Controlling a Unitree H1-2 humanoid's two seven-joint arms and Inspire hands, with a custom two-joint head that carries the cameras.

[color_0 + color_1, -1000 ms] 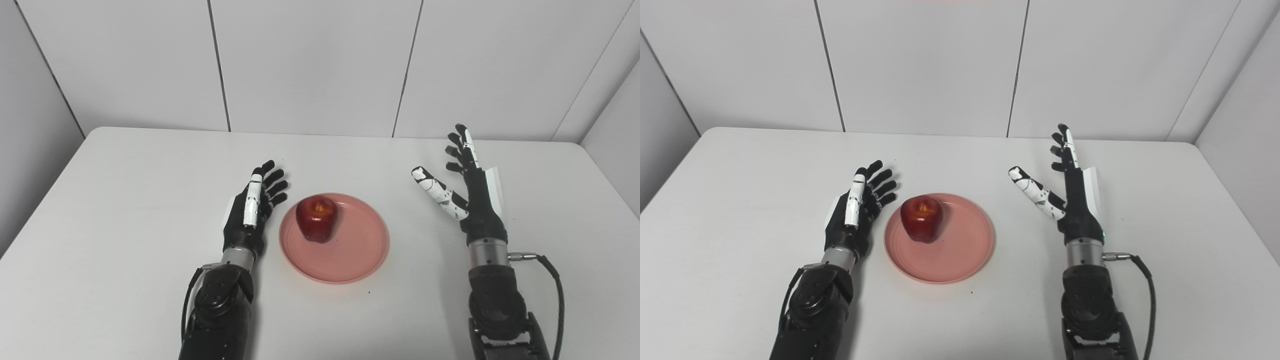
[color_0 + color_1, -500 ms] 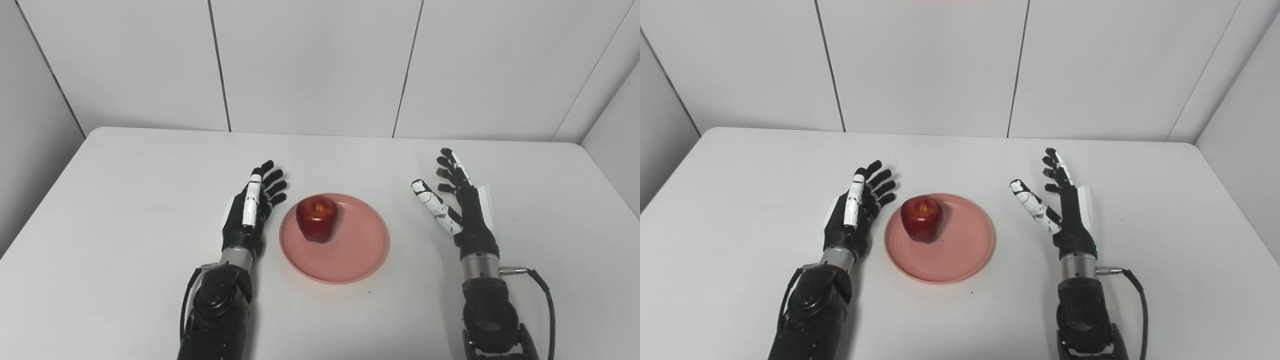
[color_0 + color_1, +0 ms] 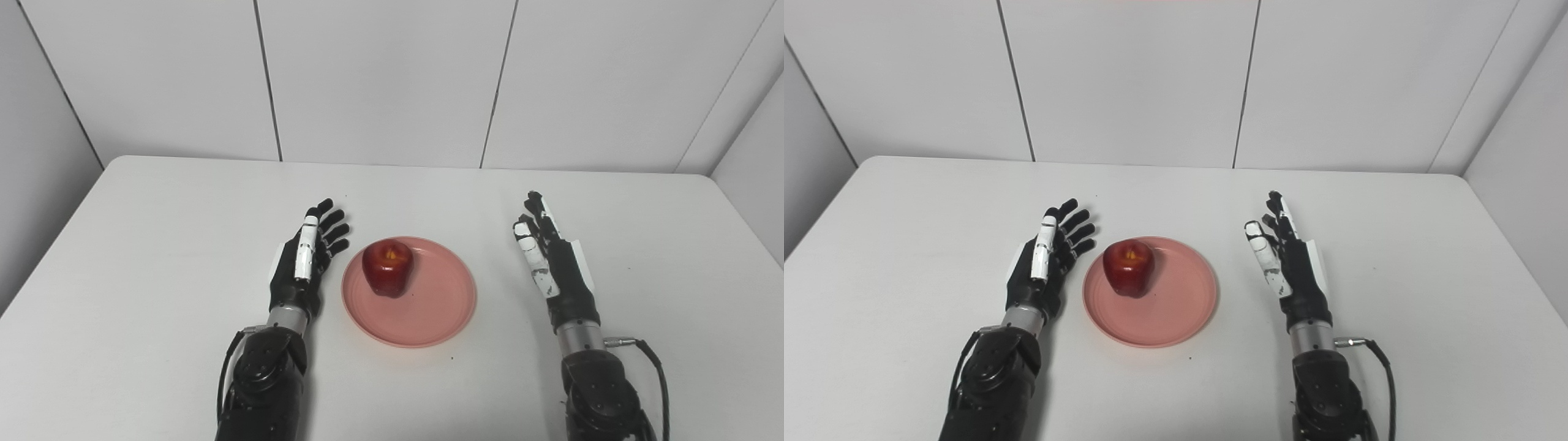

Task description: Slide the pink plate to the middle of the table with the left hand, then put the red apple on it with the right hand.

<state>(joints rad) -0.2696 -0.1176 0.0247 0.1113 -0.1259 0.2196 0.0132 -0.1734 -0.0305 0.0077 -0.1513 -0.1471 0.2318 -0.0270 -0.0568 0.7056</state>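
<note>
The pink plate (image 3: 429,312) lies near the middle of the white table (image 3: 153,233). The red apple (image 3: 388,267) stands upright on the plate's left part. My left hand (image 3: 304,263) rests just left of the plate, open and empty, fingers stretched forward. My right hand (image 3: 554,260) is to the right of the plate, a short gap from its rim, open and empty, with fingers and thumb pointing forward. The same scene shows in the right eye view: plate (image 3: 1176,306), apple (image 3: 1129,267), left hand (image 3: 1044,263), right hand (image 3: 1289,263).
Grey wall panels stand behind the table's far edge (image 3: 392,164). A black cable (image 3: 652,367) runs from my right wrist toward the near edge. Nothing else lies on the table.
My right hand has drawn back toward me and lower, and its thumb has folded in beside the fingers. My left hand, the plate and the apple have stayed put.
</note>
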